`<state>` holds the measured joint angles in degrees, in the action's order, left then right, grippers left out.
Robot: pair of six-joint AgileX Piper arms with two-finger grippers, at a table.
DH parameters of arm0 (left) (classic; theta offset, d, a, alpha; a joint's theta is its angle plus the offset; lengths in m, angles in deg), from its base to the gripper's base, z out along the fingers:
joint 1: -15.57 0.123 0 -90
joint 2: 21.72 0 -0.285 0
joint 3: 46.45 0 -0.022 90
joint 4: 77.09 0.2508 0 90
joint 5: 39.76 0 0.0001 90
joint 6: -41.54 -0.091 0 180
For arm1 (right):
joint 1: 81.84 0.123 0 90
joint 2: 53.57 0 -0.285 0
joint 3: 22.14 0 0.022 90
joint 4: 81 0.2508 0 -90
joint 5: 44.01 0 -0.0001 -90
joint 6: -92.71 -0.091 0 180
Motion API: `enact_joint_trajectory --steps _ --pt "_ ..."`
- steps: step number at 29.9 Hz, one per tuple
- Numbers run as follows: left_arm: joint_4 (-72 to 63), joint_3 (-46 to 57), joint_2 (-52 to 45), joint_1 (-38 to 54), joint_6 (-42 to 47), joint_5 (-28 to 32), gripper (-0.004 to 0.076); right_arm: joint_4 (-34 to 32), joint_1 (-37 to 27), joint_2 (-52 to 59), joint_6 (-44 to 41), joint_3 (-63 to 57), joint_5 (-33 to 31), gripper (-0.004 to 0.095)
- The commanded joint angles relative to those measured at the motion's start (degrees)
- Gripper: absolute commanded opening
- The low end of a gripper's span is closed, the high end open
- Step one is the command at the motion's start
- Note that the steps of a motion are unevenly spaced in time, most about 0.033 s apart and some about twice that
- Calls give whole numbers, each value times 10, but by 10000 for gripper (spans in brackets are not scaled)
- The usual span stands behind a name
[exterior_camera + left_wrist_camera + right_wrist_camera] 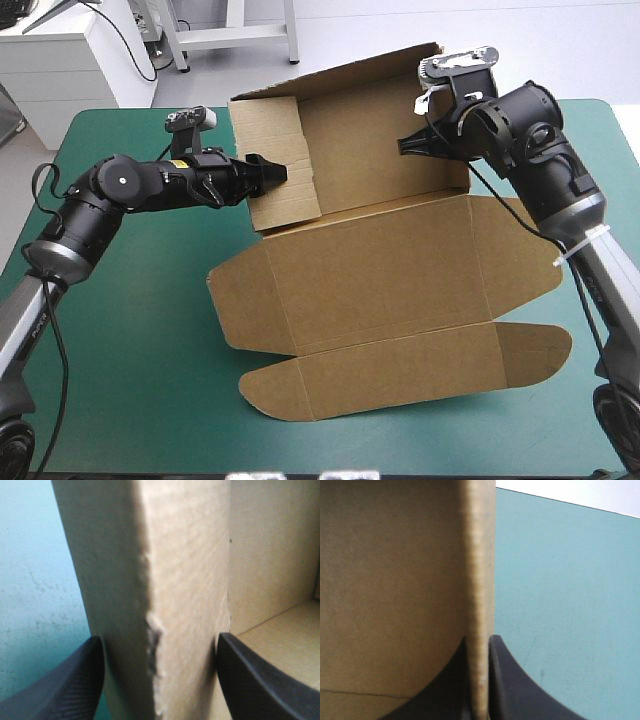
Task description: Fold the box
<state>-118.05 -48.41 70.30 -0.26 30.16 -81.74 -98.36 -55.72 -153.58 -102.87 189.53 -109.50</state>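
Right fingers (505, 697) pinch the box (380, 270); left fingers (75, 690) straddle its wall.

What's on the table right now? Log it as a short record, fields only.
task thing: box, brown, partly formed, open on top
left wall: raised, flap folded inward
right wall: raised
lid: held up off the teal-green cover, toward the near edge
left tool: fingers apart, astride the left wall
right tool: shut on the right wall
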Motion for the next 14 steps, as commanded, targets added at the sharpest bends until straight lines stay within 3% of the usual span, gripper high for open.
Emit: enact_joint_trajectory --steps 1,9,11,14 --pt "5 -13 -23 -19 28 52 459 -23 11 30 -7 30 33 1" --pt "16 -4 -24 -33 34 83 438 -47 22 31 -11 36 19 1" --pt "16 -4 -24 -33 33 93 375 -47 22 31 -8 36 16 1" --pt "16 -4 -24 -33 24 102 153 -47 22 31 -8 36 14 1"
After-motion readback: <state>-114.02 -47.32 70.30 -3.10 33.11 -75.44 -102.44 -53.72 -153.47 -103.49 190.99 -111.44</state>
